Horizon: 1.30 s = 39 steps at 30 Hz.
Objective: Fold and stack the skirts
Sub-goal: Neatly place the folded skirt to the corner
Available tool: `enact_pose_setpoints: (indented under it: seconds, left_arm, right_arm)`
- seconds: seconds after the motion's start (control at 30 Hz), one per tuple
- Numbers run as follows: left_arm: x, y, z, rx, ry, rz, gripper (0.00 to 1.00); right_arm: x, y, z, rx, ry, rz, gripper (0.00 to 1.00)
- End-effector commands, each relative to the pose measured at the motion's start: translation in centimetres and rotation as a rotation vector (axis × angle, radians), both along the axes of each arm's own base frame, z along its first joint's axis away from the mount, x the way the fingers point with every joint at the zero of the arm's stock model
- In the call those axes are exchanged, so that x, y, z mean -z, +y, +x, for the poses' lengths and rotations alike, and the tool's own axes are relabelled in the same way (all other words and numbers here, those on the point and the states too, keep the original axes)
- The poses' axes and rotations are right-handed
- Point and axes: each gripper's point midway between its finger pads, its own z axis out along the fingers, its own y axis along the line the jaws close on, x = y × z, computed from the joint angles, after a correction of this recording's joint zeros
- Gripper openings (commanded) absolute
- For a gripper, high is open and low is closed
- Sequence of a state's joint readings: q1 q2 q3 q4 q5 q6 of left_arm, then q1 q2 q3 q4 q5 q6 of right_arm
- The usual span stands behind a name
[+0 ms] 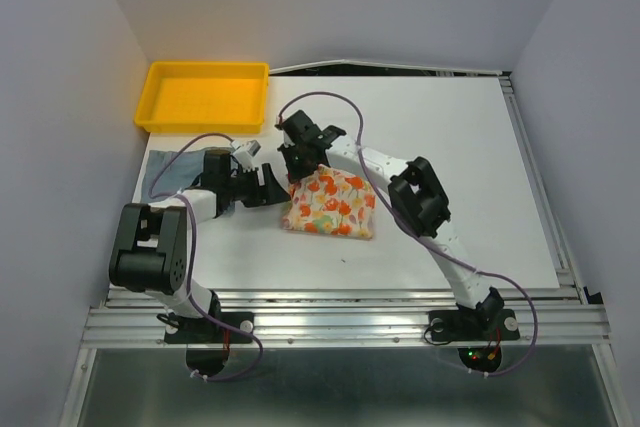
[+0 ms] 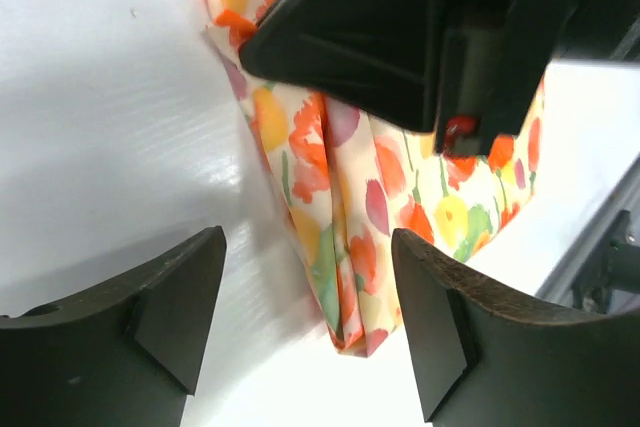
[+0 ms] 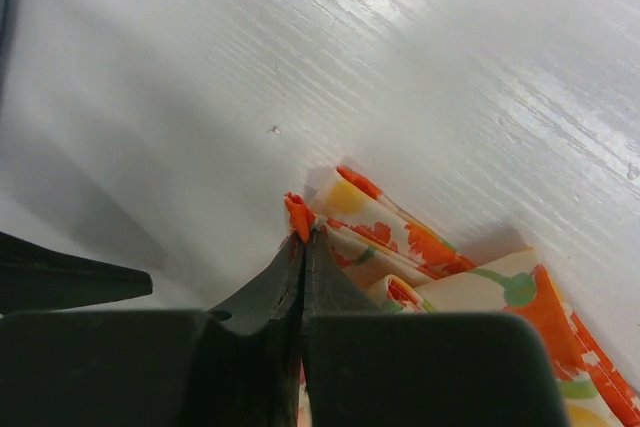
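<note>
The right gripper [image 3: 301, 239] is pinched together on a corner of the folded floral skirt [image 1: 330, 205] at mid-table [image 1: 450, 147]. The left gripper [image 2: 305, 252] stands apart, empty, just beside the skirt's left edge. The blue-grey skirt [image 1: 165, 169] lies far left, near the yellow tray [image 1: 203, 97].

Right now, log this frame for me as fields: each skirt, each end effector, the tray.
floral skirt: folded, mid-table
blue skirt: lying at left edge, partly hidden
left end effector: open, over floral skirt's edge
right end effector: shut, pinching floral skirt's corner
tray: yellow, far left corner
</note>
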State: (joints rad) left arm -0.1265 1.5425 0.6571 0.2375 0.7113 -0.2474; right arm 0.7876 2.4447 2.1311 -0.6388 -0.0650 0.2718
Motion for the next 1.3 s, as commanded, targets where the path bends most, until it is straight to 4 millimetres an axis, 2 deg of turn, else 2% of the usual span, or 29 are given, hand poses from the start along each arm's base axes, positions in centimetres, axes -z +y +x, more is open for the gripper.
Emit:
enact_pose_setpoints:
  seconds: [0.0,0.07,0.17,0.23,0.53,0.67,0.77,0.83,0.93,1.0,1.13,1.27]
  left_arm:
    - [-0.2,-1.1,-2.1,0.102,0.040,-0.088,0.80]
    - [0.1,-1.7,-2.6,0.124,0.074,-0.134,0.86]
    - [0.7,-2.1,-3.2,0.143,0.101,-0.174,0.88]
    - [1.1,-2.3,-3.4,0.137,0.122,-0.190,0.95]
    - [2.4,-3.0,-3.5,0.115,0.166,-0.226,0.96]
    - [3.8,-3.0,-3.1,0.079,0.218,-0.228,0.96]
    - [4.2,-2.9,-3.2,0.061,0.259,-0.230,0.96]
    - [3.7,-2.7,-2.9,0.052,0.231,-0.213,0.96]
    - [1.2,-2.2,-2.3,0.029,0.136,-0.199,0.96]
    - [0.8,-1.8,-2.5,0.019,0.127,-0.179,0.97]
    - [1.4,0.7,-2.7,-0.097,0.172,-0.083,0.98]
    - [3.0,2.4,-3.1,-0.173,0.273,-0.045,0.98]
  right_arm:
    - [-8.3,0.6,1.4,0.007,-0.042,0.178,0.01]
    - [-9.2,0.4,1.7,0.011,-0.041,0.203,0.01]
    - [-10.2,0.7,1.5,0.003,-0.040,0.229,0.01]
    - [-10.5,0.4,1.7,0.009,-0.034,0.242,0.01]
    - [-11.0,0.5,1.5,-0.004,-0.011,0.271,0.01]
    - [-11.2,0.4,1.4,-0.003,-0.011,0.275,0.01]
    - [-11.7,-0.1,1.9,0.009,-0.027,0.274,0.01]
    - [-11.7,-0.2,1.9,-0.004,-0.038,0.269,0.01]
    - [-10.3,-0.3,1.7,-0.020,-0.023,0.248,0.01]
    - [-9.4,-0.6,1.8,-0.014,-0.026,0.231,0.01]
    - [-8.3,-2.0,3.8,0.062,-0.058,0.194,0.01]
    - [-8.4,-2.7,4.7,0.100,-0.068,0.189,0.01]
